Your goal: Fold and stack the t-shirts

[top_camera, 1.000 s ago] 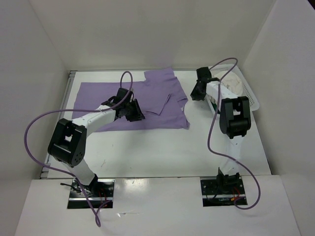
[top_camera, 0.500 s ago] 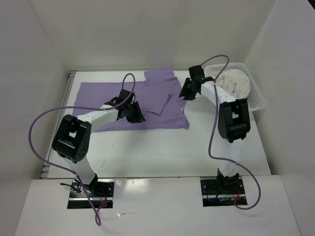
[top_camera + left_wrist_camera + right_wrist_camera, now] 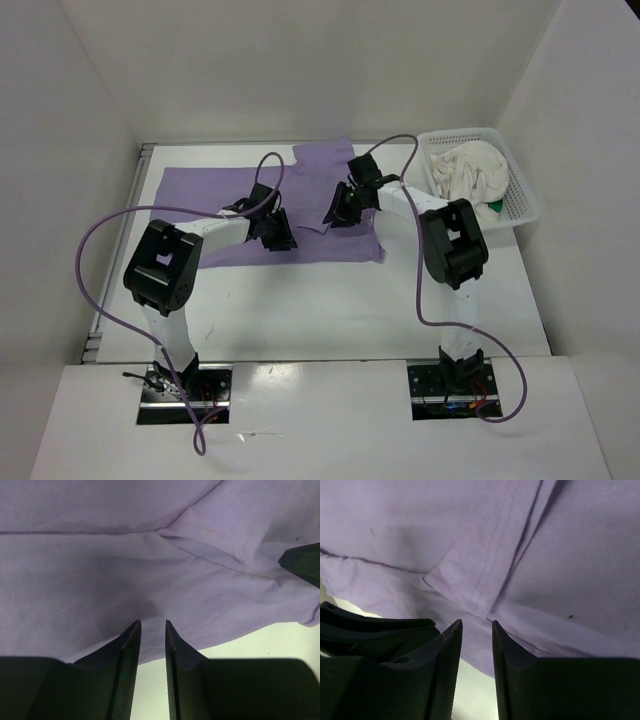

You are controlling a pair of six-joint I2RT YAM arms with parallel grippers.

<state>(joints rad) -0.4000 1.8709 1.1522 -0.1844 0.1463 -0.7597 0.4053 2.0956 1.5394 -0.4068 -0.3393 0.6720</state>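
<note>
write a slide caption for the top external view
The left tool and right tool poised over the spread purple shirt; a white shirt heaped in the basket at right.

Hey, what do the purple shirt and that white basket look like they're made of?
Purple shirt: soft matte knit cloth, probably cotton jersey, judging by stitched hems and limp folds. White basket: probably rigid moulded plastic, given thin open mesh walls.

Nothing legible shows in any view. The lavender t-shirt (image 3: 200,190), spread toward 11 o'clock on the table (image 3: 330,310), carries no readable print or tag, and the white basket (image 3: 518,195) at 2 o'clock bears no readable mark.
</note>
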